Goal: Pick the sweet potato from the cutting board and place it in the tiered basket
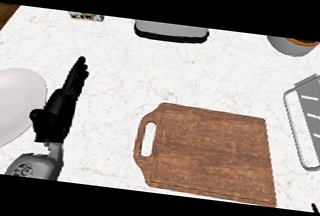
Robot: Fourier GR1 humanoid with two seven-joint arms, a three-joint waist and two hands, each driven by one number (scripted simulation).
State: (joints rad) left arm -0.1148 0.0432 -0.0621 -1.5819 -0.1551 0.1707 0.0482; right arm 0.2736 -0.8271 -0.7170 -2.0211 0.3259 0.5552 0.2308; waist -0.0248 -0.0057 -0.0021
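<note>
Wooden board (pixel 209 154), 5 o'clock, lies bare; sweet potato not in view. Basket (pixel 295 125) at 3. Left hand (pixel 59 102), 9 o'clock, fingers straight, empty. Right hand (pixel 314 207), 4 o'clock: grip cannot be told. Potato likely stiff, weighty, prone to roll; grasp mid-body.

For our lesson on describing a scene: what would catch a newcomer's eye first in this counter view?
The bare brown wooden cutting board at the lower centre, its handle slot to the left, stands out first against the pale counter. Next come the white plate at the left edge, with the open left hand resting beside it, and the grey tiered basket at the right edge.
</note>
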